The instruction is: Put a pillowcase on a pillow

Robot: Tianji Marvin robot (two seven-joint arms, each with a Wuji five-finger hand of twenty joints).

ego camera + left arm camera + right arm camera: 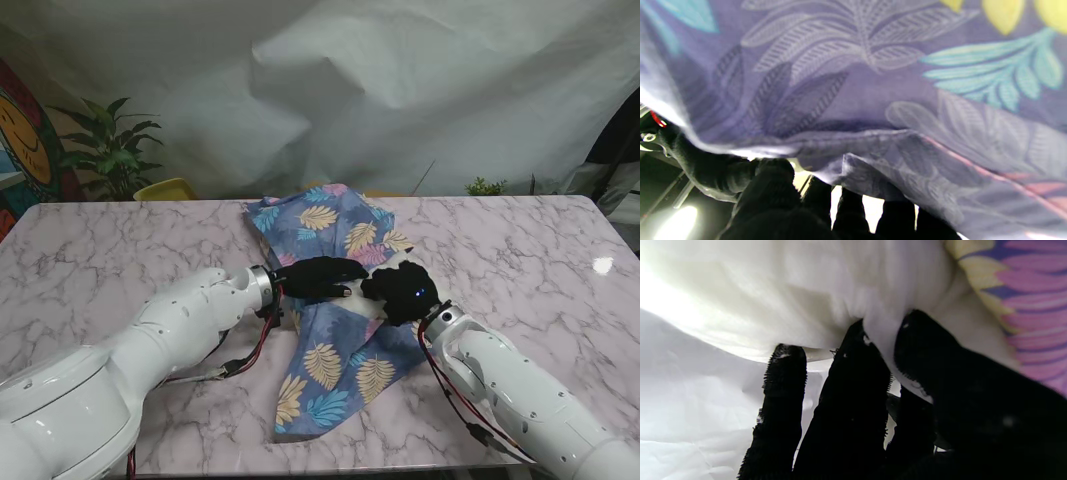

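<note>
A blue pillowcase point(330, 360) printed with yellow, teal and pink leaves lies crumpled across the middle of the marble table point(120, 250). A bit of the white pillow point(402, 262) shows at its right side. My left hand point(318, 278), in a black glove, lies on the pillowcase, reaching to the right. In the left wrist view the pillowcase point(853, 83) fills the frame, and the left hand point(780, 200) is open at its hem. My right hand point(400, 290) touches the left hand's fingertips. Seen from the right wrist, the right hand point(873, 400) pinches the pillow point(806, 290) beside the pillowcase point(1033, 290).
A white sheet hangs behind the table. A leafy plant point(110, 150) and a yellow object point(165, 188) stand past the far left edge. A small green plant point(485, 186) sits past the far edge on the right. Cables run along both forearms.
</note>
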